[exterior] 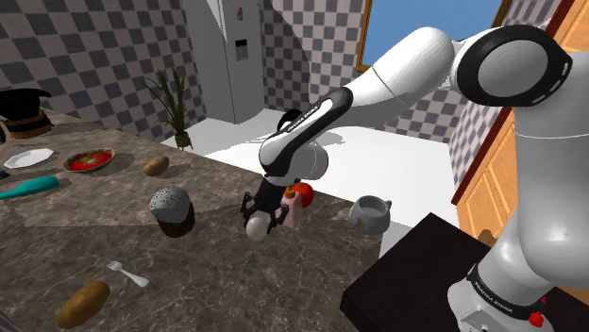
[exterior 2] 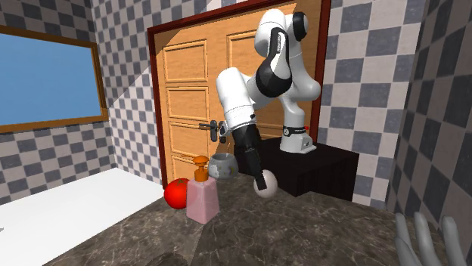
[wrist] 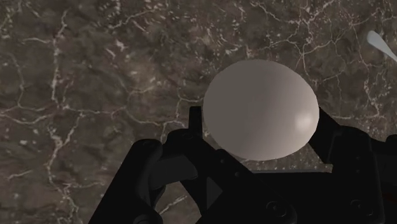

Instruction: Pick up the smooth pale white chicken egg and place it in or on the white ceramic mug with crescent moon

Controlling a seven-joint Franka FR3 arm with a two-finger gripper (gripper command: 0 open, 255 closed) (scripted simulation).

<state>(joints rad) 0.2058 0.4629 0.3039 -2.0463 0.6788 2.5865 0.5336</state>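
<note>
Egg (wrist: 261, 109), smooth pale oval, clasped between the black gripper (wrist: 261, 125) fingers over dark white-veined marble counter (wrist: 95, 76); pale rounded mug (exterior: 370, 213) stands apart, near counter edge.

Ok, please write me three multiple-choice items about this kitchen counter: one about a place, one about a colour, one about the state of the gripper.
1. In the shoulder view, the mug stands: A) right of the soap bottle; B) beside the fork; C) on the white plate.
2. The soap bottle's pump is: A) green; B) orange; C) blue.
3. The gripper is: A) open above the fork; B) shut on the egg; C) shut on nothing.
Key: 1 A, the mug sits to the bottle's right there; 2 B, the second exterior view shows an orange pump; 3 B, the wrist view shows the gripper clasping the egg.
</note>
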